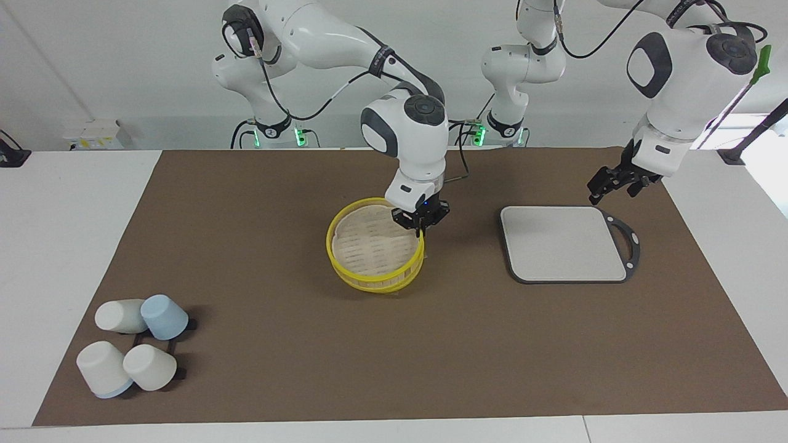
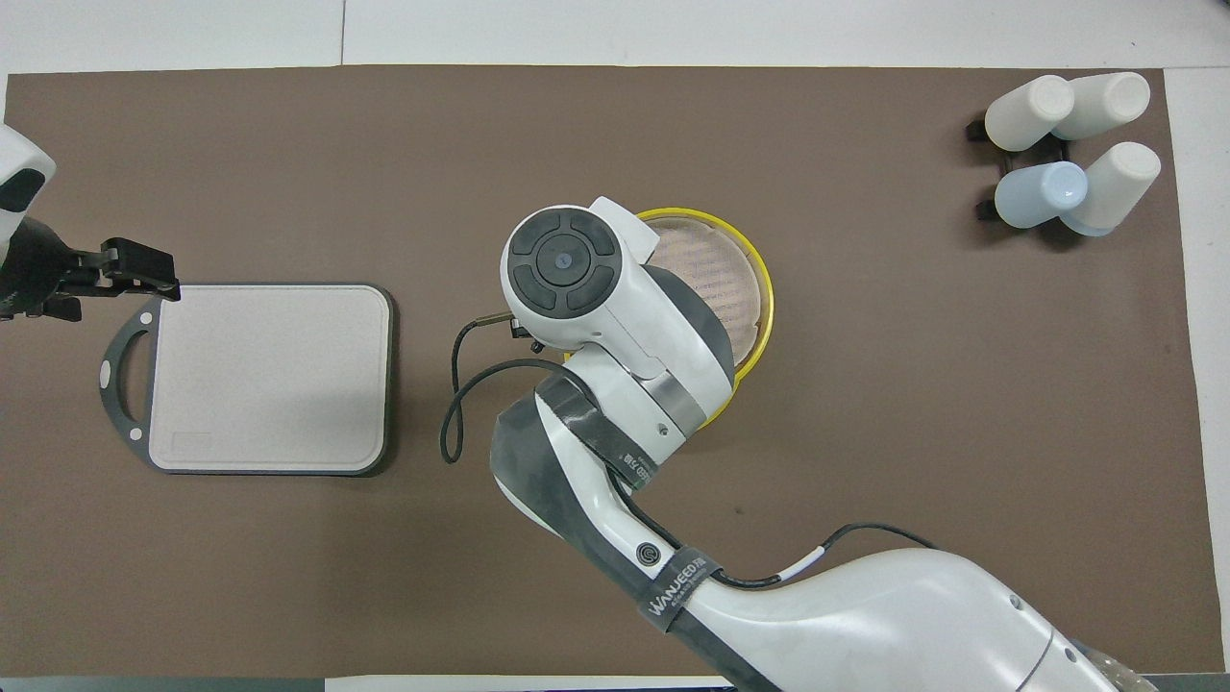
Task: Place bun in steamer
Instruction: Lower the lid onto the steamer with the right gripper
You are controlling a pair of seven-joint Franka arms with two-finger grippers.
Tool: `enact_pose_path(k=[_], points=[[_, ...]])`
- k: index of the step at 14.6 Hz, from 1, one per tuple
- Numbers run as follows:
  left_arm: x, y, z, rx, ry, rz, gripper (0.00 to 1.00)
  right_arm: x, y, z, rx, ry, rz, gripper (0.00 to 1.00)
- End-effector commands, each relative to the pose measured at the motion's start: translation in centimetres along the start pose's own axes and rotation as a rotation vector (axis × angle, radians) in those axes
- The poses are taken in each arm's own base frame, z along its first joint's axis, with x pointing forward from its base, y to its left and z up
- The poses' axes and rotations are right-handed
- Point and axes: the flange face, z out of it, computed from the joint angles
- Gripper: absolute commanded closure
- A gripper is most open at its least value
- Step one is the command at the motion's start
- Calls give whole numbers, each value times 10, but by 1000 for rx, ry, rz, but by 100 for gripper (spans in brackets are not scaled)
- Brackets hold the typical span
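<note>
Right end effector (image 1: 422, 221) pinching lid (image 1: 372, 239) rim over steamer (image 1: 377, 274); I can't see bun, presumably inside. Risk: lid seats skewed, jams. Left end effector (image 1: 615, 183) spread, waiting by board (image 1: 563, 244).

One bamboo steamer (image 1: 375, 275) with one woven lid (image 1: 371, 241) held above it sits on one brown mat (image 1: 431, 344). One grey board (image 1: 563, 243) lies there too. Four cups (image 1: 132, 351) cluster together: three white, one blue (image 1: 165, 317). Two robot arms (image 1: 412, 141) show.
</note>
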Motion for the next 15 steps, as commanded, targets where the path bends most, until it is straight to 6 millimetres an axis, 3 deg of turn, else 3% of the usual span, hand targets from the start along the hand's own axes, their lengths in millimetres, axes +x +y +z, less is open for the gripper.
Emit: enact_pose_path(k=[1,6,10,15], points=[[-7,-3,-1,4,-3,28,0,-3,2,-7,-7,12,-4,100],[-15,0,-17,1,6,34,0,-18,-9,5,-11,-2,-12,100],[-35,1,-49,-3,4,44,0,-24,-10,10,-5,-1,-16,100],[-39,-2,-48,-5,4,93,0,-31,-13,13,-8,-9,2,100]])
